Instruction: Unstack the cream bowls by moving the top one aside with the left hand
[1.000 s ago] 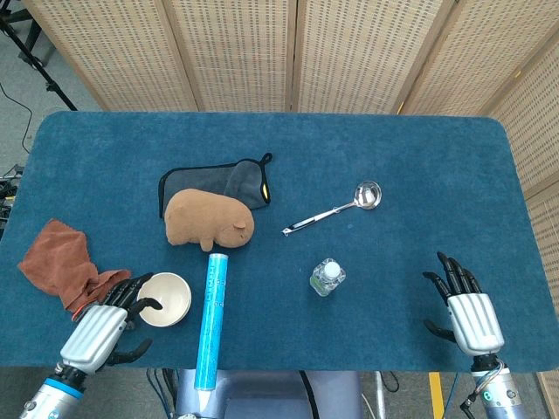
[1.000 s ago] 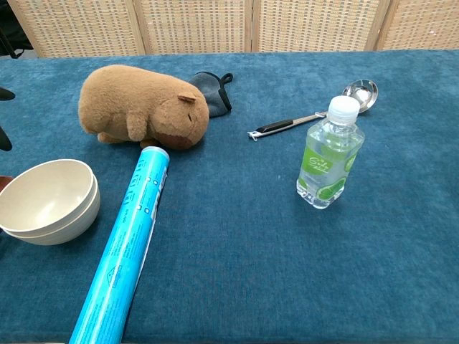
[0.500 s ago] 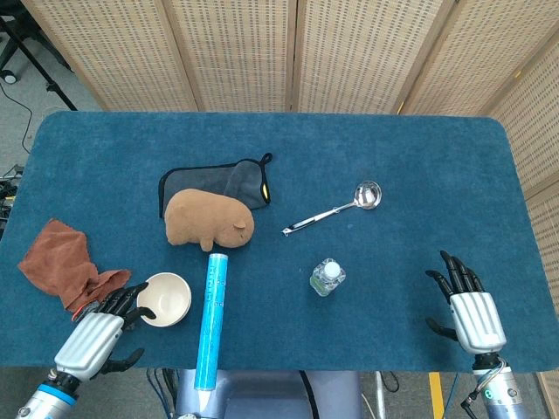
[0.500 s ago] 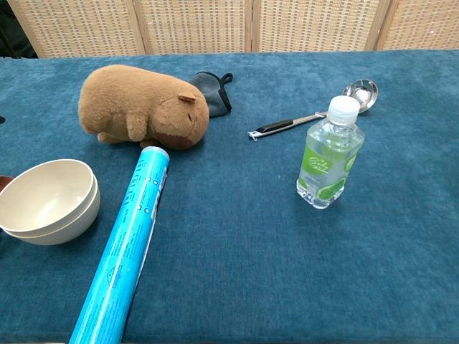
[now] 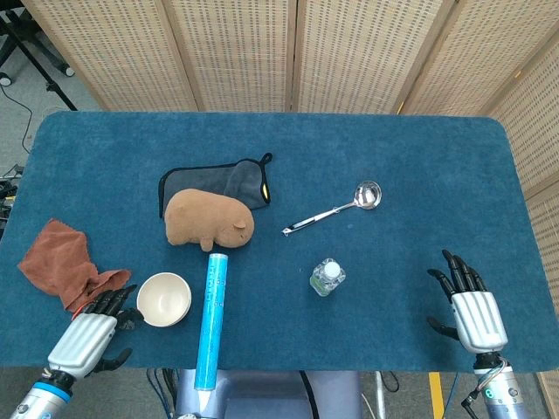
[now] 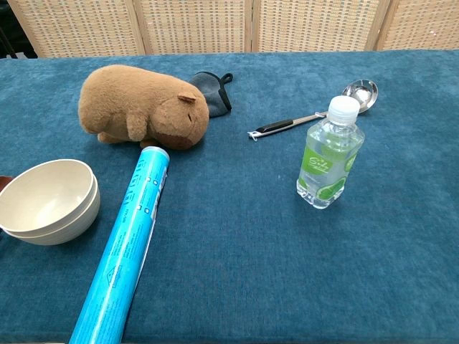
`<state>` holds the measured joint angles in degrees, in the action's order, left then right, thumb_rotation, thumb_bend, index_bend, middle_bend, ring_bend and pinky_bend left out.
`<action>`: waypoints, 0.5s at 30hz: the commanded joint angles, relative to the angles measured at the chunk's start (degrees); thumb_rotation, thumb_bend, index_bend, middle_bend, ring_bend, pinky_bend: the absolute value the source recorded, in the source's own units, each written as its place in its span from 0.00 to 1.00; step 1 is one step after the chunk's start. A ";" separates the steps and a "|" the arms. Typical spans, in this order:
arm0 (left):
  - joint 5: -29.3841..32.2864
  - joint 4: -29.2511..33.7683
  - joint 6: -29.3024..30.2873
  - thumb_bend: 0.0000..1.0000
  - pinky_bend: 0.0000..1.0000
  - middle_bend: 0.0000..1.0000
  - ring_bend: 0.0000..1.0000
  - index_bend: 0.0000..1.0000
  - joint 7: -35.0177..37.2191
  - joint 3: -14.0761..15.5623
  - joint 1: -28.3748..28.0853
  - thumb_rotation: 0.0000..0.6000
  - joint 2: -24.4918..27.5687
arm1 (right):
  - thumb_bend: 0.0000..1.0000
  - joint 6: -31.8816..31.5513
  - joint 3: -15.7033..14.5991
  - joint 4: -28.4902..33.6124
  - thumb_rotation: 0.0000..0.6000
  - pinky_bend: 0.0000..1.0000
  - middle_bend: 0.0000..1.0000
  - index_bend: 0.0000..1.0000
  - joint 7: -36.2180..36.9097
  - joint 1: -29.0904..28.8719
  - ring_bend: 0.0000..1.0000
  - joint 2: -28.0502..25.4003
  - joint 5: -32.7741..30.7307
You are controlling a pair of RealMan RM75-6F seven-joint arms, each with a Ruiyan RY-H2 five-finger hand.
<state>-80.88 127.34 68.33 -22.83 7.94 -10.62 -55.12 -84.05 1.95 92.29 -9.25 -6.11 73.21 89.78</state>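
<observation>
Two cream bowls (image 5: 164, 298) sit stacked near the table's front left; in the chest view the top bowl (image 6: 43, 195) nests inside the lower bowl (image 6: 68, 228). My left hand (image 5: 87, 333) lies left of the stack at the front edge, fingers spread and holding nothing, a small gap from the rim. It does not show in the chest view. My right hand (image 5: 472, 310) rests open at the front right, far from the bowls.
A blue tube (image 5: 211, 321) lies right beside the bowls. A brown cloth (image 5: 61, 264) is left of them. A plush capybara (image 5: 208, 221) lies on a dark mitt (image 5: 218, 182) behind. A water bottle (image 5: 327, 277) and a ladle (image 5: 336, 208) are mid-table.
My left hand has drawn back from the bowl rim toward the front-left edge and left the chest view. The bowls stay stacked. The right hand barely moved.
</observation>
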 commanded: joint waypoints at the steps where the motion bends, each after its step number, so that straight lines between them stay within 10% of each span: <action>1: 1.52 -1.97 0.89 0.32 0.04 0.01 0.00 0.35 -1.38 -1.06 -0.02 1.00 -1.85 | 0.16 0.04 0.01 -0.04 1.00 0.15 0.00 0.22 -0.16 -0.03 0.00 0.09 -0.07; 15: 2.80 -6.42 1.64 0.32 0.04 0.01 0.00 0.37 -4.52 -2.36 -0.72 1.00 -6.37 | 0.16 0.19 0.15 -0.17 1.00 0.15 0.00 0.22 -0.63 -0.08 0.00 0.26 -0.65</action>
<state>-77.91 121.21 70.00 -27.43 5.71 -11.21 -61.22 -83.87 2.11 92.11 -9.88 -6.20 73.47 89.13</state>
